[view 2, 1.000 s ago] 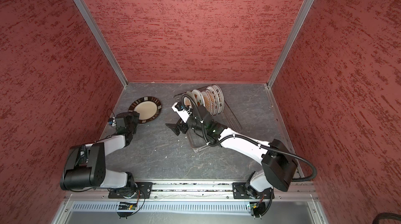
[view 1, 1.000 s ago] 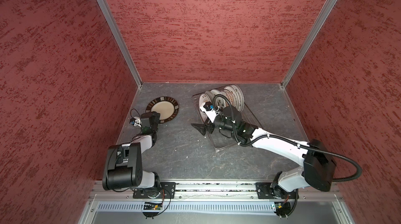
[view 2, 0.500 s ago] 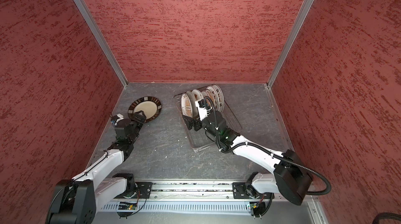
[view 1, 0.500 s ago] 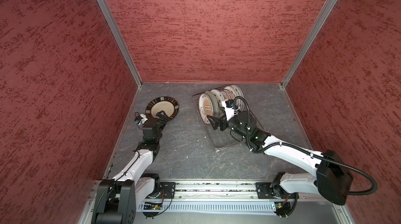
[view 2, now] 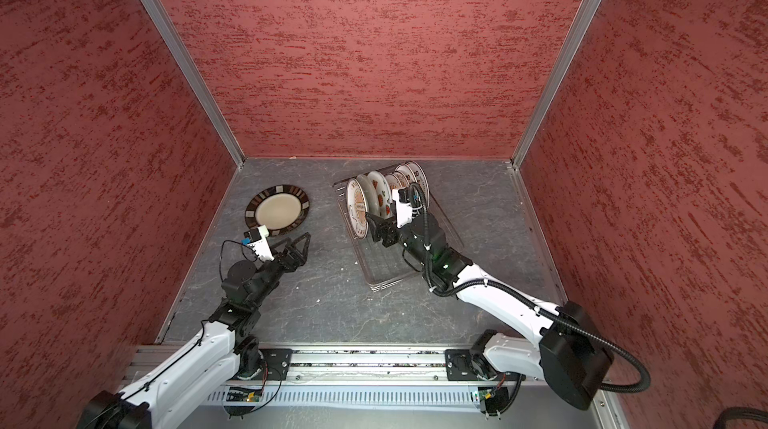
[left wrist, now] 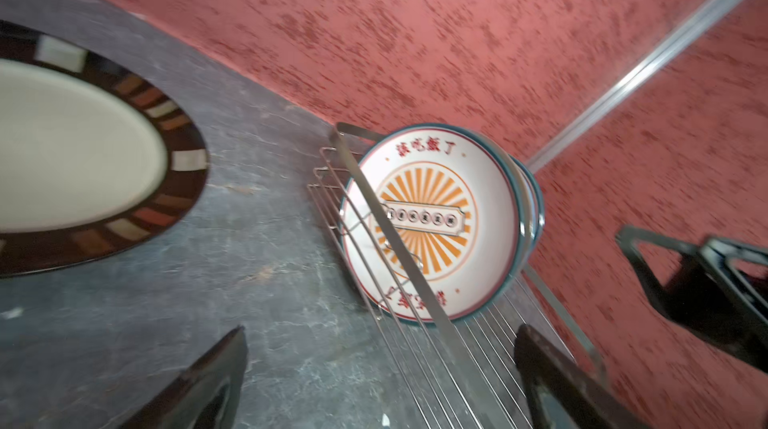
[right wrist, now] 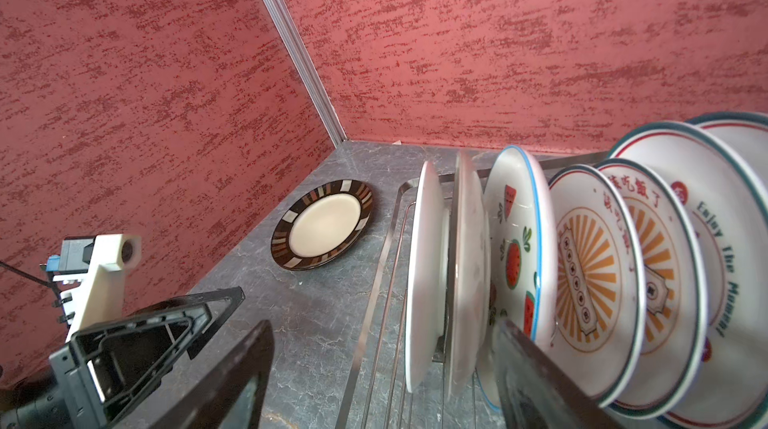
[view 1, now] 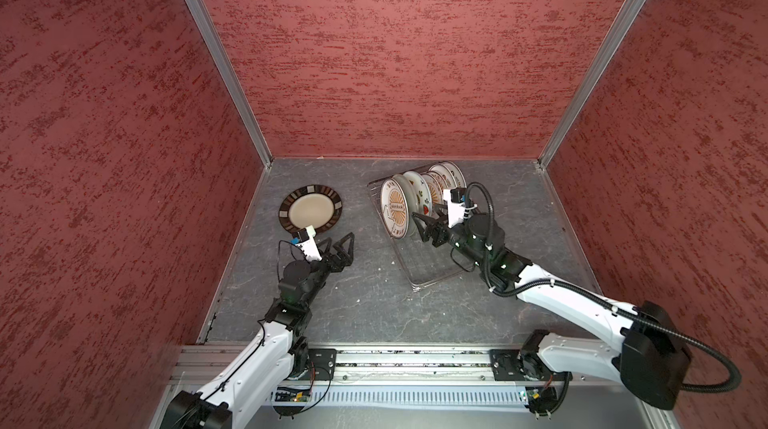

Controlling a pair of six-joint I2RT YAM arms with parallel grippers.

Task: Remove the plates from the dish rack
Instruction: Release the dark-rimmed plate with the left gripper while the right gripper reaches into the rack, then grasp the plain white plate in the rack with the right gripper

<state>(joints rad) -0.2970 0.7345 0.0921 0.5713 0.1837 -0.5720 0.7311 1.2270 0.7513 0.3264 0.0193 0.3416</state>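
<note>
The dish rack stands right of centre with several plates upright in it. The front one, a sunburst plate, faces left. In the right wrist view it shows edge-on, with a plain plate and a watermelon plate behind it. My right gripper is open, its fingers to the right of the front plate. A dark-rimmed plate lies flat on the table at the left. My left gripper is open and empty just right of it.
Red walls close in the grey table on three sides. The rack's near half holds no plates, and my right arm reaches over it. The left gripper's fingers sit well short of the rack's left side.
My left gripper has drawn away from the dark-rimmed plate and swung right toward the rack. My right gripper has moved right, past the front plate, and its jaws have narrowed a little.
</note>
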